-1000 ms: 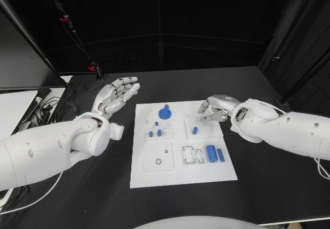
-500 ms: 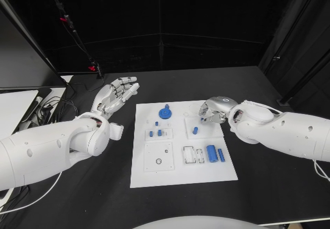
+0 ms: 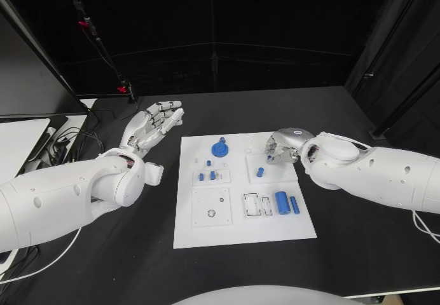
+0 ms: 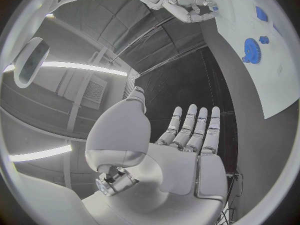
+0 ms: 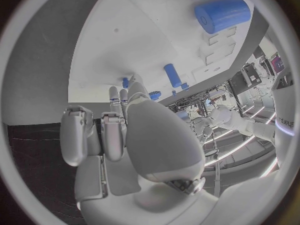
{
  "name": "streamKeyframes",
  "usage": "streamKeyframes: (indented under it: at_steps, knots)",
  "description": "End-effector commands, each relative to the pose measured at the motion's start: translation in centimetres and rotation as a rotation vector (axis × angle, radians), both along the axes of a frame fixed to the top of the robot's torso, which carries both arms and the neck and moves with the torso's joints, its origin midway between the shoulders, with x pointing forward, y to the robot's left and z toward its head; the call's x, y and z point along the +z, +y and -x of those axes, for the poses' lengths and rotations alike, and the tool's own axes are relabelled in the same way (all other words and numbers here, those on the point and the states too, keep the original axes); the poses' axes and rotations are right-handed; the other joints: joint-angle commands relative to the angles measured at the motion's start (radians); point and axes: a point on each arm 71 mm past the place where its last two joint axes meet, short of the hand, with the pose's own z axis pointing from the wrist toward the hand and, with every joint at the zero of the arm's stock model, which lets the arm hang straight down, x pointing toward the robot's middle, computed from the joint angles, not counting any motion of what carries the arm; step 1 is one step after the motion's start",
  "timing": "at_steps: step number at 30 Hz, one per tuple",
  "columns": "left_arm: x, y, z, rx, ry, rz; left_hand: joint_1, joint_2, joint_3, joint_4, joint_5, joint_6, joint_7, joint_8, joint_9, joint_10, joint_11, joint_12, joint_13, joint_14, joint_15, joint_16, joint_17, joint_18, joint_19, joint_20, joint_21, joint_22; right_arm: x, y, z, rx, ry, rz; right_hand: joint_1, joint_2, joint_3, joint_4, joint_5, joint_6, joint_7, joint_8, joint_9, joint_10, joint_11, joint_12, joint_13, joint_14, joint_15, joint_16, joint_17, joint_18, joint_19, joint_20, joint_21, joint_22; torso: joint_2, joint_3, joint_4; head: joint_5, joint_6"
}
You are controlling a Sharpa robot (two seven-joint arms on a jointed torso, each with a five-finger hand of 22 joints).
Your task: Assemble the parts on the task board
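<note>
The white task board lies in the middle of the black table. On it are a blue gear, small blue pegs, a short blue peg, a thick blue cylinder and a thinner one. My right hand hovers over the board's far right part, just beyond the short peg, fingers curled in with a small blue peg seen between their tips. The right wrist view shows the short peg and the thick cylinder beyond the curled fingers. My left hand is raised left of the board, fingers straight and apart, empty.
A pale desk surface and loose cables lie at the table's left edge. Recessed white sockets take up the board's near half. Bare black table stretches in front of the board and to its right.
My right hand has edged a little left over the board's far right part, its forearm rolling inward. My left hand has stayed in place. The parts have not moved.
</note>
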Motion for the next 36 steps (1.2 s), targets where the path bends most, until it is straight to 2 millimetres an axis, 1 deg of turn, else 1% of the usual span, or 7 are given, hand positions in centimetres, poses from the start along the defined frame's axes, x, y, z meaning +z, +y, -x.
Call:
streamKeyframes:
  at_steps: [1, 6, 12, 14, 17, 22, 36]
  knots:
    - [0.87, -0.09, 0.27, -0.030, -0.105, 0.046, 0.001, 0.014, 0.005, -0.001, 0.005, -0.009, 0.159, 0.008, -0.001, -0.006, -0.002, 0.005, -0.001, -0.009, 0.000, 0.005, -0.002, -0.019, 0.003, 0.000, 0.002, -0.003, -0.09, -0.06, -0.13, -0.030, 0.006, 0.047, 0.012, 0.001, 0.006, 0.000, -0.004, 0.005, 0.000, -0.006, 0.001, 0.007, 0.000, -0.006, -0.001, 0.092, -0.008, -0.003, 0.206, 0.012, 0.028, -0.007, -0.006, 0.182, 0.000, 0.0004, 0.0006, -0.006, -0.003]
    - [0.84, 0.04, 0.23, -0.027, -0.101, 0.043, 0.003, 0.017, 0.004, -0.002, 0.008, -0.009, 0.159, 0.014, -0.001, -0.006, -0.002, 0.009, -0.002, -0.010, 0.000, 0.008, -0.005, -0.019, 0.004, 0.000, 0.002, -0.004, -0.16, 0.23, -0.16, -0.029, 0.012, 0.057, 0.017, 0.004, 0.015, 0.003, -0.004, 0.023, -0.006, -0.006, 0.003, 0.029, -0.005, -0.011, -0.001, 0.092, -0.011, -0.003, 0.205, 0.013, 0.027, -0.008, -0.008, 0.181, -0.001, -0.0006, 0.0001, -0.007, -0.006]
    - [0.82, 0.12, 0.18, -0.025, -0.101, 0.042, 0.004, 0.020, 0.004, -0.002, 0.011, -0.010, 0.159, 0.018, -0.002, -0.006, -0.002, 0.013, -0.003, -0.010, 0.000, 0.010, -0.007, -0.019, 0.005, 0.000, 0.002, -0.004, -0.20, 0.47, -0.16, -0.023, 0.015, 0.059, 0.019, 0.005, 0.022, 0.005, -0.004, 0.039, -0.012, -0.009, 0.003, 0.056, -0.011, -0.017, -0.002, 0.092, -0.014, -0.003, 0.204, 0.013, 0.028, -0.011, -0.008, 0.182, 0.000, 0.0002, 0.0013, -0.006, -0.006]
    - [0.82, 0.15, 0.17, -0.024, -0.100, 0.041, 0.004, 0.020, 0.004, -0.002, 0.011, -0.010, 0.159, 0.018, -0.002, -0.006, -0.002, 0.013, -0.003, -0.010, 0.000, 0.010, -0.007, -0.019, 0.005, 0.000, 0.002, -0.004, -0.21, 0.55, -0.17, -0.021, 0.016, 0.060, 0.019, 0.006, 0.025, 0.005, -0.004, 0.046, -0.014, -0.009, 0.004, 0.068, -0.013, -0.020, -0.002, 0.092, -0.016, -0.003, 0.204, 0.013, 0.029, -0.013, -0.008, 0.182, 0.000, 0.0002, 0.0011, -0.006, -0.005]
    - [0.80, 0.20, 0.15, -0.023, -0.099, 0.041, 0.005, 0.023, 0.004, -0.002, 0.012, -0.011, 0.159, 0.021, -0.002, -0.007, -0.002, 0.016, -0.004, -0.011, 0.000, 0.013, -0.009, -0.019, 0.005, 0.000, 0.002, -0.006, -0.24, 0.63, -0.18, -0.020, 0.018, 0.061, 0.022, 0.008, 0.029, 0.005, -0.004, 0.060, -0.017, -0.007, 0.005, 0.089, -0.017, -0.024, -0.002, 0.092, -0.019, -0.003, 0.204, 0.013, 0.029, -0.015, -0.008, 0.182, -0.001, 0.0003, 0.0011, -0.003, -0.007]
    - [0.78, 0.30, 0.11, -0.020, -0.097, 0.039, 0.007, 0.026, 0.003, -0.002, 0.014, -0.012, 0.159, 0.023, -0.003, -0.007, -0.002, 0.018, -0.005, -0.011, 0.000, 0.015, -0.010, -0.019, 0.005, 0.000, 0.002, -0.006, -0.28, 0.70, -0.18, -0.021, 0.022, 0.067, 0.030, 0.009, 0.037, 0.004, -0.004, 0.082, -0.020, -0.005, 0.006, 0.119, -0.022, -0.032, -0.003, 0.092, -0.020, -0.003, 0.206, 0.013, 0.028, -0.018, -0.010, 0.181, -0.001, 0.0001, 0.0009, -0.004, -0.007]
    - [0.71, 0.40, 0.03, -0.019, -0.088, 0.036, 0.013, 0.041, 0.002, -0.003, 0.020, -0.016, 0.159, 0.034, -0.006, -0.009, -0.003, 0.030, -0.008, -0.012, 0.000, 0.023, -0.018, -0.020, 0.005, 0.000, 0.002, -0.012, -0.24, 0.89, -0.05, -0.025, 0.000, 0.094, 0.052, 0.001, 0.053, 0.005, -0.004, 0.130, -0.024, -0.008, 0.006, 0.189, -0.031, -0.067, -0.003, 0.092, -0.019, -0.004, 0.202, 0.013, 0.028, -0.018, -0.012, 0.180, 0.000, -0.0002, 0.0010, -0.004, -0.006]
